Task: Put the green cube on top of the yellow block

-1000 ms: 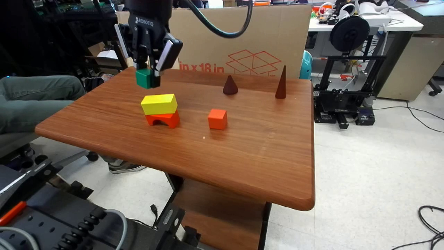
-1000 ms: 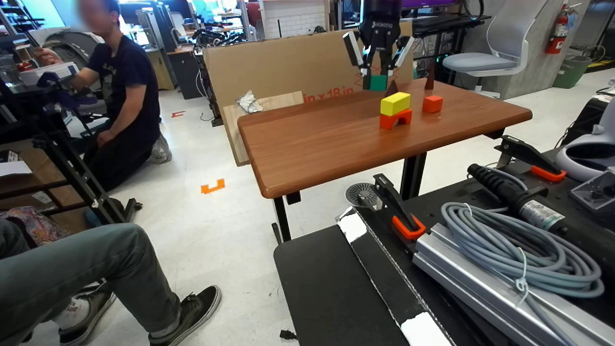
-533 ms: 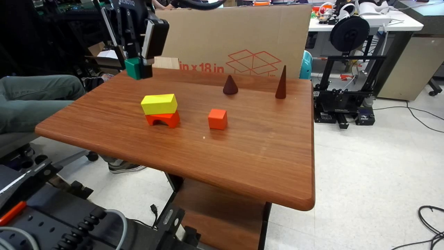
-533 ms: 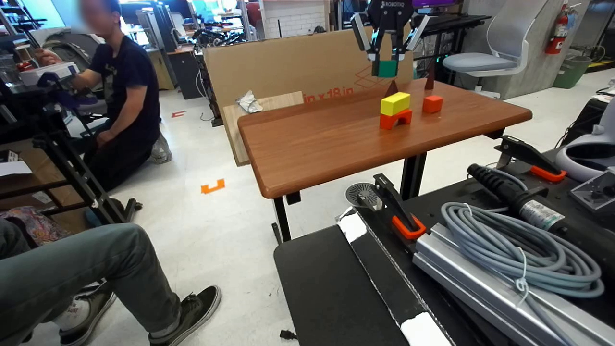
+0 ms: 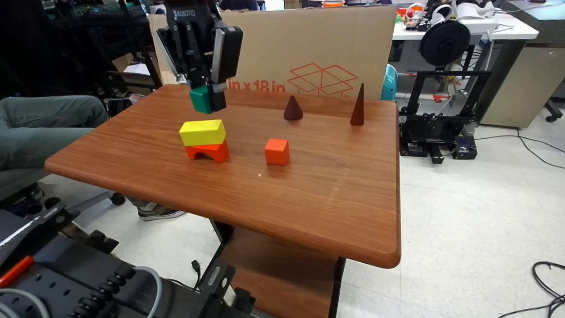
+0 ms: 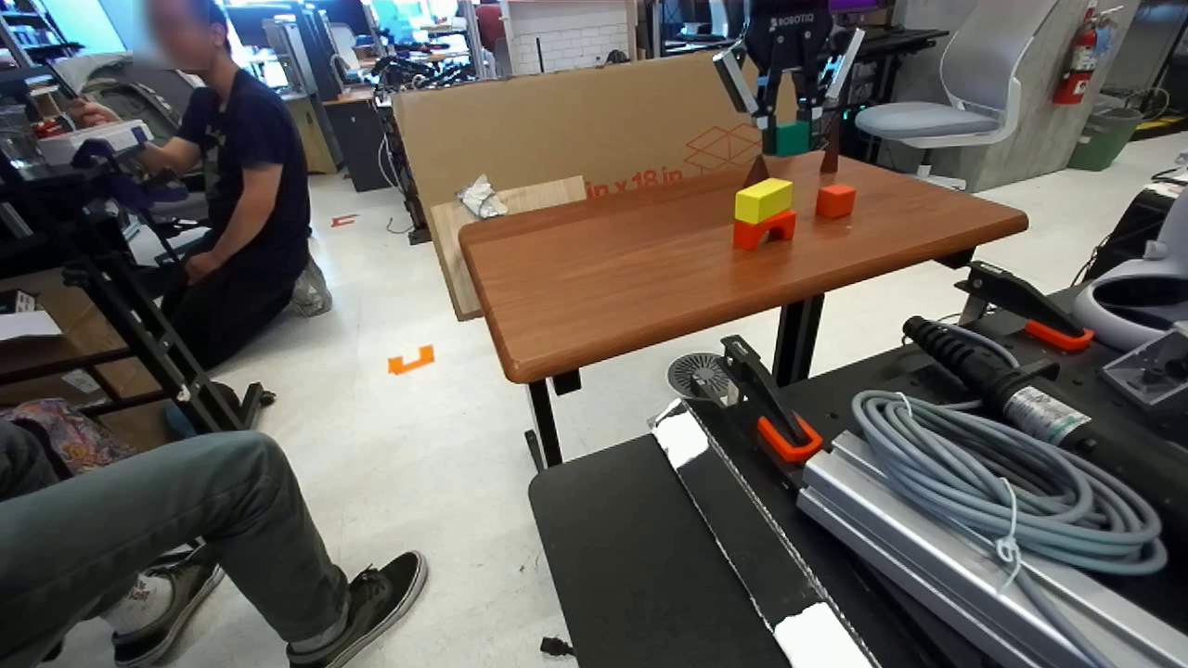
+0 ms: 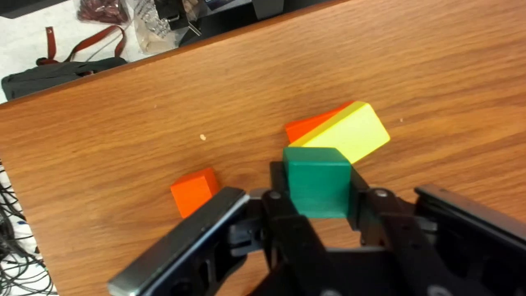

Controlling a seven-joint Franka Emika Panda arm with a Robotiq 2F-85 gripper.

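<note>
My gripper (image 7: 318, 183) is shut on the green cube (image 7: 318, 189), one finger on each side of it. The green cube also shows in both exterior views (image 5: 201, 100) (image 6: 793, 138), held in the air above table height. The yellow block (image 5: 202, 133) lies on an orange-red arch piece (image 5: 209, 151) on the table. In the wrist view the cube covers the near left corner of the yellow block (image 7: 353, 133). In an exterior view the cube appears above and right of the yellow block (image 6: 764, 200), with a gap between them.
An orange-red cube (image 5: 277, 152) stands on the wooden table (image 5: 309, 198) beside the stack. A short dark cone (image 5: 293, 109) and a tall dark cone (image 5: 358, 108) stand towards the cardboard sheet (image 5: 265, 44). A person's legs (image 6: 186, 501) are near the table.
The gripper with the green cube first rises, then shifts right in both exterior views and drops somewhat in one of them. The yellow block and the other pieces have not moved.
</note>
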